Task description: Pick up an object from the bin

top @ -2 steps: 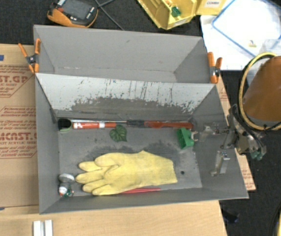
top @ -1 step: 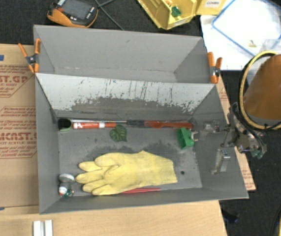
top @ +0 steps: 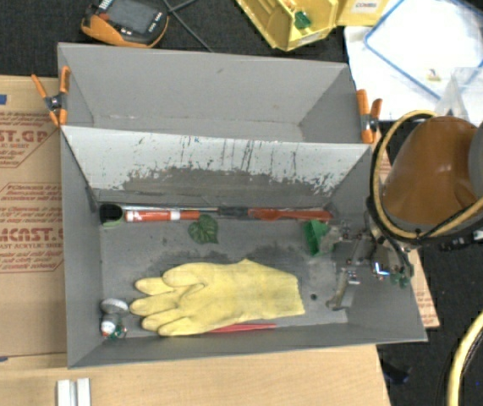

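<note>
Camera view. Gripper (top: 343, 288) low at the right end of the grey bin (top: 224, 159), close to the floor, just beside the cuff of a yellow glove (top: 224, 297). How far open: cannot tell, mechanism too cluttered to read. Nothing seen in its grasp.

Likeliest targets by nearness: the glove cuff to its left, or a small green block (top: 313, 235) just behind it, toward the back wall.

For a clean pick: settle over the cuff edge, pinch a fold rather than the flat, lift straight up, clear of the sloped wall.

Glove limp, knitted, matte; likely to drape and drag the thin red stick (top: 241, 328) under its lower edge. Green block hard-edged. Along the back wall a slim pen (top: 152, 216), smooth, round, prone to rolling; beside it a flat green leaf shape (top: 204, 229).
</note>
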Motion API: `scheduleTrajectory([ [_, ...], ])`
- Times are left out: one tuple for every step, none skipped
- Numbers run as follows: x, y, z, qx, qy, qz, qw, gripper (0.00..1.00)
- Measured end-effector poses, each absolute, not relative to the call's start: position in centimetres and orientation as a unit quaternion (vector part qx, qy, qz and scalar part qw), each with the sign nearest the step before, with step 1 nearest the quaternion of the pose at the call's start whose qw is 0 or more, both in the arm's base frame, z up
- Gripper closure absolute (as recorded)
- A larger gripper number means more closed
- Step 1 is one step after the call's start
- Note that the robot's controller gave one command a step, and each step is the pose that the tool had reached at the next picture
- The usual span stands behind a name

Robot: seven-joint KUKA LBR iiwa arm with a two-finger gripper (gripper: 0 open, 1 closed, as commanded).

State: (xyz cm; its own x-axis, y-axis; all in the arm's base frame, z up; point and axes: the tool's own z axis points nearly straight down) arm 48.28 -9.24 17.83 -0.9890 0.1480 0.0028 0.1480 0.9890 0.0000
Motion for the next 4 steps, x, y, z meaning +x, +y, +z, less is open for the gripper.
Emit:
scheduleTrajectory([
  [54.2,-7.9,17.6,-0.117,-0.993,0.000,-0.004,0.00],
  [50.7,-2.6,10.1,0.122,-0.992,-0.001,0.000,0.00],
  [57.0,-6.1,11.1,0.156,-0.988,0.003,-0.008,0.00],
  [56.8,-6.0,11.0,0.157,-0.988,0.003,-0.006,0.00],
])
